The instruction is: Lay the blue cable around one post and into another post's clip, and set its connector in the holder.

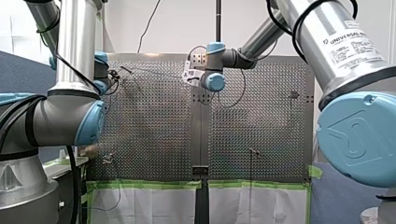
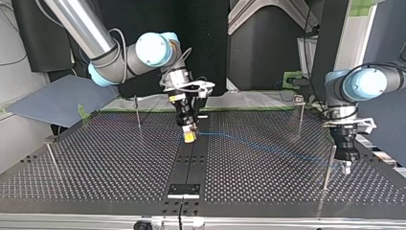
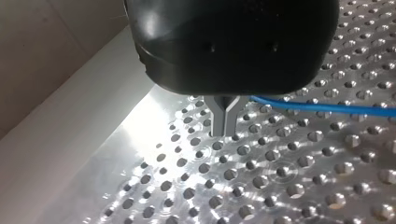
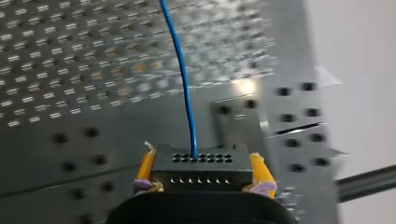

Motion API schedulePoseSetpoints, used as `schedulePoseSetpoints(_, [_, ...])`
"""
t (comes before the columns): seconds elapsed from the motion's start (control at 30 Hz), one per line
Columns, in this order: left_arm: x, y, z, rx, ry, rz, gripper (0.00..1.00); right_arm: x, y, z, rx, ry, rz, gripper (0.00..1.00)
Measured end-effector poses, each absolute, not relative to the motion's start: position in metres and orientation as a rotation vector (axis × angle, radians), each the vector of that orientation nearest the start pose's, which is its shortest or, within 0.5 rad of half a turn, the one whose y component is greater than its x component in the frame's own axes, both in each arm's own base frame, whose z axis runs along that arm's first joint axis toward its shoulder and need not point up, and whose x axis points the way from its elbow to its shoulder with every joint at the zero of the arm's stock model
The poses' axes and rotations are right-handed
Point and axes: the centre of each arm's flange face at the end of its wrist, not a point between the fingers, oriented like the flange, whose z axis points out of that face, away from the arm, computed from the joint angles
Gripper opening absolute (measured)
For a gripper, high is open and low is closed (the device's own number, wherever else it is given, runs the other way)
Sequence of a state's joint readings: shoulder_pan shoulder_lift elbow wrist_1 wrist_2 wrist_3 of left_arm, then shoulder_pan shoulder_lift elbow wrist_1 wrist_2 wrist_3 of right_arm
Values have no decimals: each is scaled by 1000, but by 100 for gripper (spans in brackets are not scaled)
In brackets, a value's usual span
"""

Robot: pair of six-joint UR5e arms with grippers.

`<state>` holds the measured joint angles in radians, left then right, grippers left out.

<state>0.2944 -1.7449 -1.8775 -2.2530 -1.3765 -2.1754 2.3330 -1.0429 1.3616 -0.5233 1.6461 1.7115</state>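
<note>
In the top view the thin blue cable [image 2: 268, 147] runs taut over the perforated table between my two grippers. My right gripper [image 2: 190, 136], with yellow pads, is shut on the black connector [image 4: 201, 170] at the cable's end, low over the table's middle strip. The blue cable [image 4: 184, 84] leads away ahead of it. My left gripper [image 2: 346, 166] hangs at the top view's right beside a thin post [image 2: 328, 167]. Its metal fingers [image 3: 224, 122] are shut, and the blue cable [image 3: 327, 108] comes out sideways from their base.
More thin posts stand at the far left [image 2: 138, 112], the near left [image 2: 51, 158] and the far right [image 2: 300, 115] in the top view. A black plate [image 2: 184, 190] sits on the middle strip near the front edge. Green tape [image 1: 154, 185] lines the table's edge.
</note>
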Motion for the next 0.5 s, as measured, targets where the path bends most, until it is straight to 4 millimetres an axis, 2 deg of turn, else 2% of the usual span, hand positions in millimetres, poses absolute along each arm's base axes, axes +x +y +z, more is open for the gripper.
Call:
schedulePoseSetpoints(0.23, [575,7,331,-354,1161,-403,1,574,-422,284,1581,-891,1844,0])
schedulePoseSetpoints(0.5, [576,2,328,-353,1171,-414,1,561,-418,253,1602,-925,1801,0])
